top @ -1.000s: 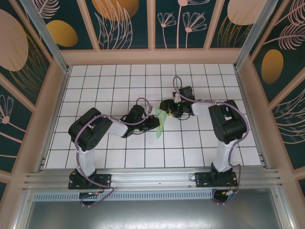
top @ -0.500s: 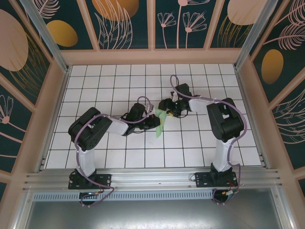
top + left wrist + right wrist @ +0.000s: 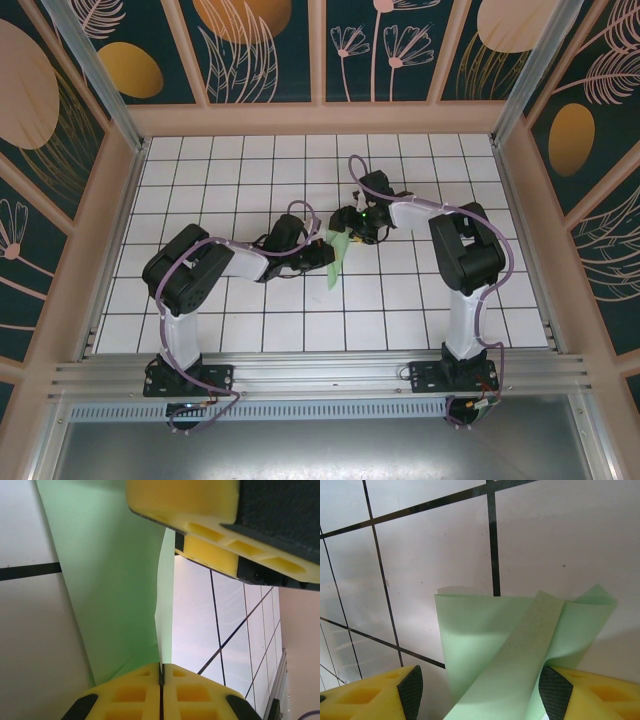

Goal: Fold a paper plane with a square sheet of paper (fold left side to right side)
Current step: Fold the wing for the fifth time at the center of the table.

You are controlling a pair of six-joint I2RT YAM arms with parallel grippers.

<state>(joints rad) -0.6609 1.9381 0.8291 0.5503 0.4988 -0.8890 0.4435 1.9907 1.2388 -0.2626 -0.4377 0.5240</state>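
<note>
Square sheet of paper (image 3: 337, 262): one counted, pale green, creased, found mid-table (image 3: 420, 310) between two grippers; far end hidden by right gripper (image 3: 349, 232) in top view (fold layers hard to make out); left gripper (image 3: 161, 674) clamped on sheet's upright edge, edge pinched between yellow pads (image 3: 130, 695); right gripper's jaws held wide apart, sheet (image 3: 510, 645) standing between them; contact with them cannot be told.

We identify the left arm (image 3: 190, 278) and right arm (image 3: 470, 255) by black joint housings, white base links and looped lilac cables. The left gripper (image 3: 161, 680) and right gripper (image 3: 480, 695) carry yellow fingers (image 3: 365, 698) with square moulded recesses and black inner pads.
</note>
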